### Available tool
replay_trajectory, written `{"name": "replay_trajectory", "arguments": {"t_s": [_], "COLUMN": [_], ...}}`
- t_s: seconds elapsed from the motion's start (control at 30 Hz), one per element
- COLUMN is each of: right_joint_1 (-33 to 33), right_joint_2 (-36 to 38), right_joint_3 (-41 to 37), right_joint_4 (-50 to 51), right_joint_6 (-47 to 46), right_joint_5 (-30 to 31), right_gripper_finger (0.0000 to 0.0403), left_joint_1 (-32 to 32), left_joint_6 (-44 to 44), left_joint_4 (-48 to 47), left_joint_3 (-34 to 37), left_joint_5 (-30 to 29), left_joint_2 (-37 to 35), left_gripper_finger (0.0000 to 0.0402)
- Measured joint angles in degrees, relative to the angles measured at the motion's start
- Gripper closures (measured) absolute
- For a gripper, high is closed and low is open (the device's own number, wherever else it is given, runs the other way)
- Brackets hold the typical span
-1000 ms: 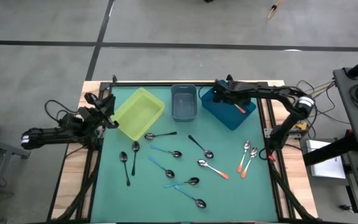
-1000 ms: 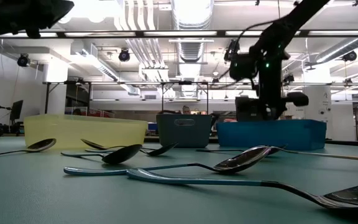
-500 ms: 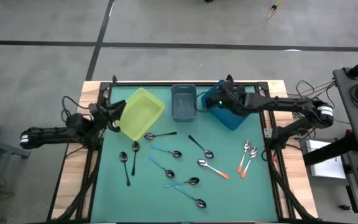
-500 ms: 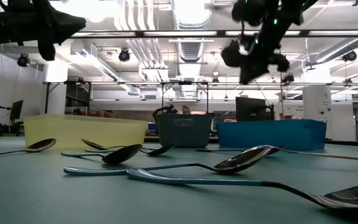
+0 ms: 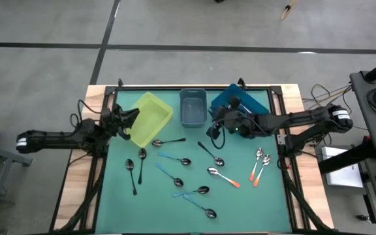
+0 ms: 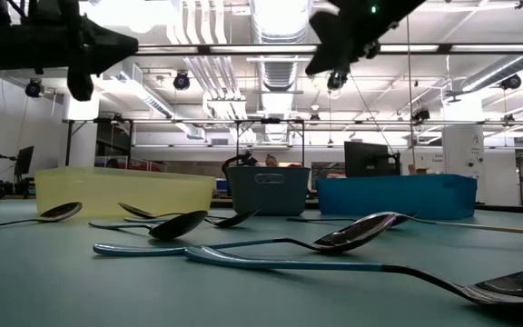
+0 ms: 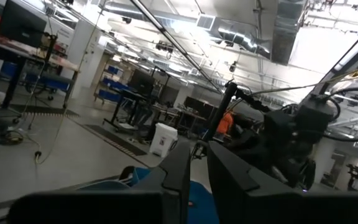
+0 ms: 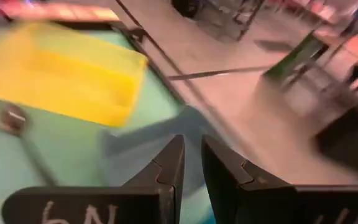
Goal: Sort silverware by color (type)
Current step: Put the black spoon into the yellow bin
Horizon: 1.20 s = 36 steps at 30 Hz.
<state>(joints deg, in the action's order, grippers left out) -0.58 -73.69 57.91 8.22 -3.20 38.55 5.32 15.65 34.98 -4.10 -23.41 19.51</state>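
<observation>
Several spoons lie flat on the green mat [image 5: 240, 202]: black-handled ones [image 5: 169, 141] [image 5: 132, 173] [image 5: 211, 153], light-blue ones [image 5: 177, 158] [image 5: 201, 207], orange ones [image 5: 225, 177] [image 5: 256, 166]. My left gripper [image 5: 134, 115] [image 7: 199, 146] hovers shut over the yellow bin's left edge, holding nothing. Raised above the mat, my right gripper [image 5: 213, 128] [image 8: 192, 142] is in front of the gap between the grey-blue and blue bins. It is also shut on nothing. In the low view both grippers are high above the spoons [image 6: 352, 232].
Three bins stand along the far edge: yellow [image 5: 150, 116] at left, grey-blue [image 5: 192, 108] in the middle, blue [image 5: 253, 102] at right, partly under my right arm. The mat's near strip and near right corner are bare. Cables hang off both table sides.
My right gripper has swung from over the blue bin toward the table's near-left, risen and rolled about its axis, staying shut. My left gripper has edged right toward the yellow bin and rolled. The spoons on the mat have not moved.
</observation>
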Motion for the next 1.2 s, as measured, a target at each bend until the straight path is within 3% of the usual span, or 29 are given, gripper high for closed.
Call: {"name": "replay_trajectory", "arguments": {"t_s": [0.07,0.2,0.27,0.57,0.77,0.87,1.07,1.2], "right_joint_1": [-0.3,-0.7,-0.9,-1.2,-0.9,-0.8,-0.4,0.4], "right_joint_2": [-0.1,-0.3,-0.2,-0.1,1.4,2.3,7.0,11.4], "right_joint_3": [-0.1,-0.4,-0.4,-2.3,-4.9,-5.7,-9.6,-14.1], "right_joint_4": [1.3,1.8,0.3,-0.7,-3.1,-3.1,-3.4,-6.5], "right_joint_6": [0.3,16.1,18.6,21.1,24.0,23.9,24.4,24.4], "right_joint_5": [-6.8,-32.8,-37.7,-37.4,-37.1,-37.0,-37.1,-36.9], "right_gripper_finger": [0.0355,0.0355,0.0355,0.0355,0.0355,0.0355,0.0355,0.0355], "left_joint_1": [0.0,0.0,-0.2,-2.2,-5.1,-5.3,-5.9,-10.3], "left_joint_6": [0.3,4.0,6.4,20.1,23.6,26.5,40.4,50.7], "left_joint_4": [0.7,0.6,0.5,-0.1,-7.7,-20.1,-57.5,-70.6], "left_joint_3": [0.0,0.0,0.0,-0.4,-8.2,-14.8,-30.6,-38.4], "left_joint_5": [0.0,0.2,1.0,4.1,4.2,4.6,5.9,8.3], "left_joint_2": [0.5,1.8,3.1,9.6,16.3,19.6,27.1,32.8], "left_gripper_finger": [0.0364,0.0364,0.0364,0.0364,0.0364,0.0364,0.0364,0.0364]}}
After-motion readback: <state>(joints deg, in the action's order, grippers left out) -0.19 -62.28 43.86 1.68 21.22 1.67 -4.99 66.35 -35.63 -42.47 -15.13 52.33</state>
